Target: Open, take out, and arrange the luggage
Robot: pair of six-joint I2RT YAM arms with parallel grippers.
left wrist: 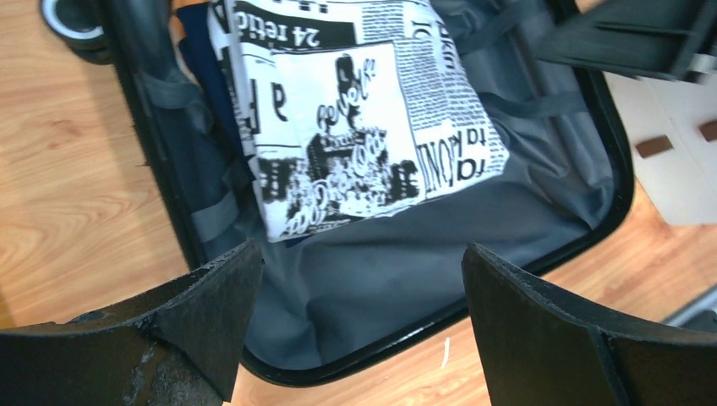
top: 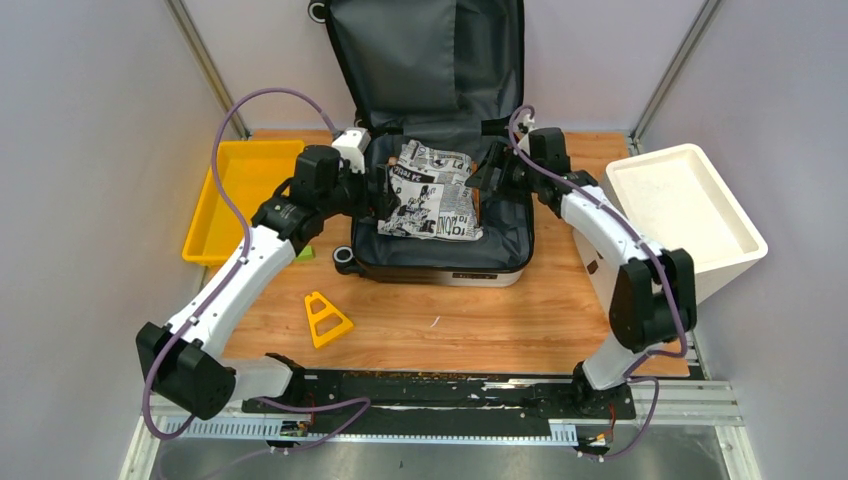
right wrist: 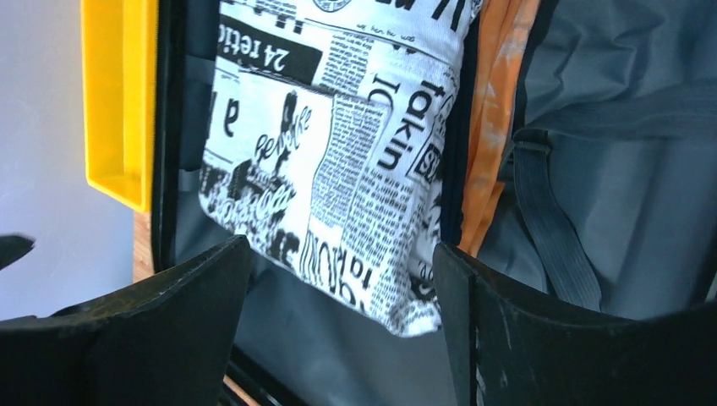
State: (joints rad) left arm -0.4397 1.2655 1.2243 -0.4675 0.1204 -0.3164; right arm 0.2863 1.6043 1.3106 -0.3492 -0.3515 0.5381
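The luggage (top: 440,272) lies open on the wooden table with its lid (top: 430,60) standing up at the back and its dark grey lining (left wrist: 397,262) showing. A folded newspaper-print cloth (top: 432,190) lies in the base, over a navy cloth (left wrist: 199,51) and an orange cloth (right wrist: 495,127). My left gripper (top: 383,190) hangs open over the left side of the base, its jaws (left wrist: 363,288) empty above bare lining. My right gripper (top: 490,170) is open at the right side. A corner of the print cloth (right wrist: 338,152) lies loose below its empty jaws (right wrist: 342,288).
A yellow tray (top: 235,195) stands at the left of the luggage, and a white bin (top: 680,215) at the right. A yellow triangular piece (top: 326,318) lies on the table in front of the luggage. A small green thing (top: 303,253) sits by the tray's near corner.
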